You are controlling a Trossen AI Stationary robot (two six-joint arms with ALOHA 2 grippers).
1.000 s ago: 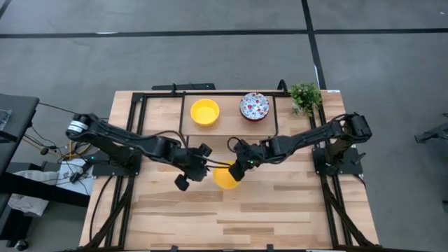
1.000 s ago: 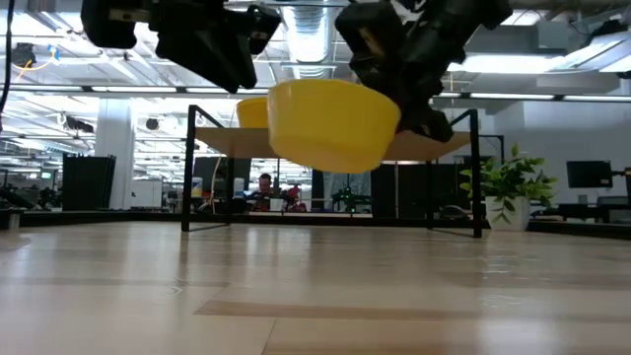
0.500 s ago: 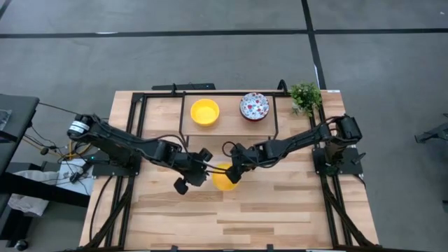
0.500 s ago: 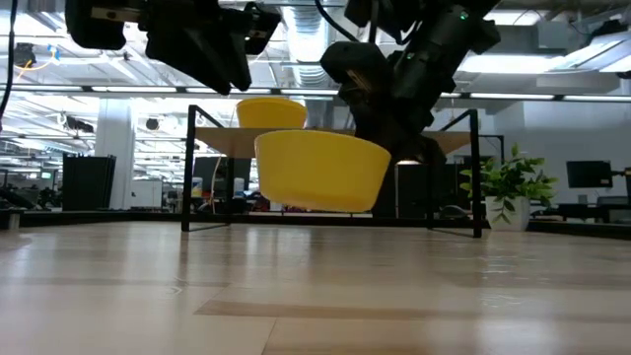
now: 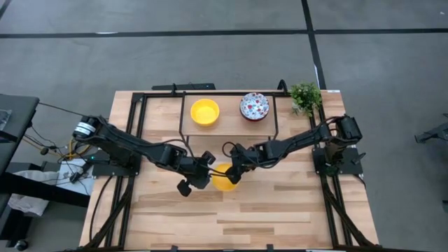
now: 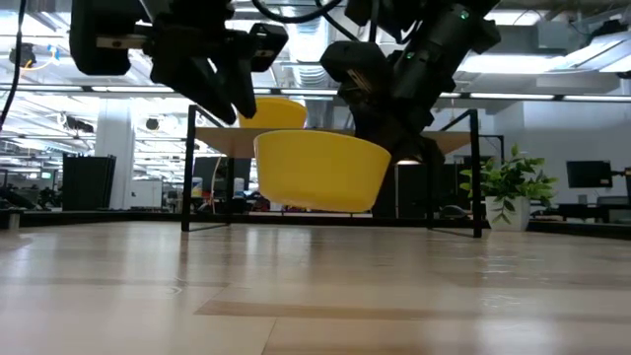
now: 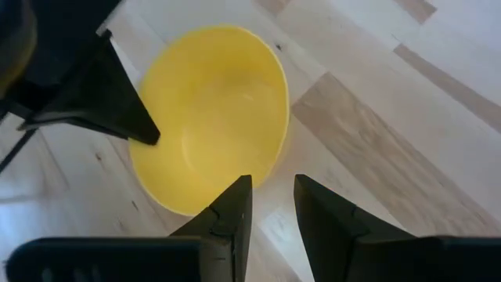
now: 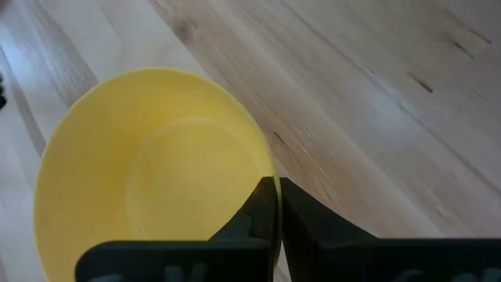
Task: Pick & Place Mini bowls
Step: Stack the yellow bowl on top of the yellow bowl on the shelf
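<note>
A plain yellow mini bowl (image 5: 223,182) (image 6: 320,173) hangs above the table's middle, shut in my right gripper (image 8: 278,182) (image 5: 235,170). My left gripper (image 7: 270,182) (image 5: 201,172) is open just left of it. Its fingertips hover over the bowl's rim, higher than the rim in the low view, and touch nothing. A second yellow bowl (image 5: 205,111) and a white floral-speckled bowl (image 5: 254,106) stand on their bases on the raised shelf at the far side. The other mini bowls are out of view. My right gripper pinches the yellow bowl's rim (image 8: 262,157) on its far right side, one finger inside the bowl and one outside. The fingers slant down from the table's far right. The bowl is lifted clear of the table, mouth up and slightly tilted.
A black metal frame with a wooden shelf (image 5: 229,124) spans the far middle of the table. A small green plant (image 5: 305,96) stands at the far right corner. Bare wooden table (image 5: 266,217) lies toward the near edge.
My right gripper came down and a little toward the table's left, bringing the yellow bowl lower, then held still. My left gripper moved right toward the bowl and dropped slightly, ending with its fingertips over the rim.
</note>
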